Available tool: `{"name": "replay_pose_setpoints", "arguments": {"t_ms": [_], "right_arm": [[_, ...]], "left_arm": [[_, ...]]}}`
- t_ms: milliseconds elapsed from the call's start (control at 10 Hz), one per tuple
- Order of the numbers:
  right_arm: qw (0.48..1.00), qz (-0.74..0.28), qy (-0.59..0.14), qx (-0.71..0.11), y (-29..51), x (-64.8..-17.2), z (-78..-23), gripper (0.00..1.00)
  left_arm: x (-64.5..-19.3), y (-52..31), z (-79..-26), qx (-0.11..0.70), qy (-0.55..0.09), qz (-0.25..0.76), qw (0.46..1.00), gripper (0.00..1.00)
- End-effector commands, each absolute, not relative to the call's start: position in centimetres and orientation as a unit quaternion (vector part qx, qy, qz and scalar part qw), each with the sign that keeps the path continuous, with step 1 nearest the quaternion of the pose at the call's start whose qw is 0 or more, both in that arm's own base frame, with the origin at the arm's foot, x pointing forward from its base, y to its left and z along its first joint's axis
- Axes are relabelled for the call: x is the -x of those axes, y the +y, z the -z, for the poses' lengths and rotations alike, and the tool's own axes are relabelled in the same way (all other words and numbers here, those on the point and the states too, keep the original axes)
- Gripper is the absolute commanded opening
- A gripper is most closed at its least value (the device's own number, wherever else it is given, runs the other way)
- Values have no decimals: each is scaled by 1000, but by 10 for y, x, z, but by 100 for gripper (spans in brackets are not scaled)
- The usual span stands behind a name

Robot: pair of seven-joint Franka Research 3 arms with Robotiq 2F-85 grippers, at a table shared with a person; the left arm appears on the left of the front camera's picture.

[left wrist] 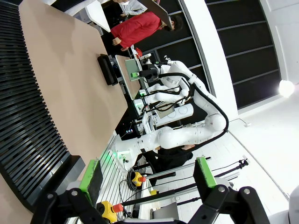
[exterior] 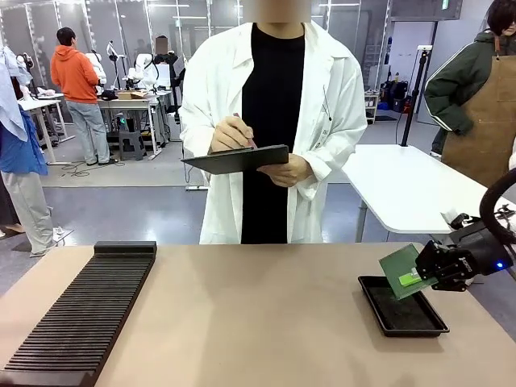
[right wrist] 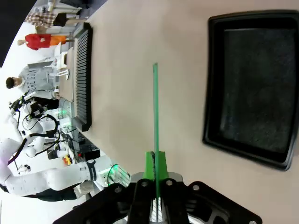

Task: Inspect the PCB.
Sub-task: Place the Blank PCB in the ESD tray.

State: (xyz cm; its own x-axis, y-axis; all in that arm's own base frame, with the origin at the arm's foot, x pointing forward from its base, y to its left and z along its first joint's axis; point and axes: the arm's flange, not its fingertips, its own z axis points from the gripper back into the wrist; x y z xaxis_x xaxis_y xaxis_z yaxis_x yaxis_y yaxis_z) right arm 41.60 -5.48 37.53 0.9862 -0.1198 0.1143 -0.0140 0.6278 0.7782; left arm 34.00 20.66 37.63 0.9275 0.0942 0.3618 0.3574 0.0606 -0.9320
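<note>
Right tool [exterior: 421,274]: clenched on the PCB [exterior: 401,269], green pads pinching one edge; from its own wrist camera the board [right wrist: 155,121] shows edge-on as a thin green line running up from between the fingers.

PCB position: lifted clear, tilted, hanging over the near left part of the shallow black tray [exterior: 401,310] at the right end of the tabletop [exterior: 258,314]; its green face is turned toward the near side, away from the person. I see nothing else lying in the tray.

Left tool [left wrist: 148,179]: released, fingers spread wide with nothing between them, held off to the left beside the long black slotted rack [exterior: 81,314]. From there the right arm and the raised board [left wrist: 128,74] can be seen across the tabletop.

Person: standing across the tabletop in a white lab coat, one hand under a dark clipboard [exterior: 238,159], the other hand [exterior: 232,135] on top of it with what looks like a pen.

Progress: the board is picked up and presented, so the lifting part looks done.

Left to do: by my reckoning, setting the board down somewhere, perhaps the tray or a rack slot. Which one I cannot tell.
</note>
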Motion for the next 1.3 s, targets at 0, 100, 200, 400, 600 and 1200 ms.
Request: {"name": "replay_pose_setpoints", "arguments": {"t_ms": [0, 100, 200, 400, 600, 1200], "right_arm": [[908, 34, -58, -414, -58, -441, -365, 3], [912, 41, -52, -404, -59, -451, -355, 3], [915, 49, -48, -397, -59, -458, -343, 3], [915, 49, -43, -398, -58, -466, -325, 3], [917, 51, -44, -393, -56, -473, -316, 3], [928, 62, -53, -364, -49, -483, -297, 3]], "left_arm": [[-338, 207, -379, 675, -165, 95, 713, 100], [-338, 207, -379, 675, -165, 95, 713, 100], [-338, 207, -379, 675, -165, 95, 713, 100], [-338, 207, -379, 675, -165, 95, 713, 100], [-338, 207, -379, 675, -165, 95, 713, 100], [-338, 207, -379, 675, -165, 95, 713, 100]]}}
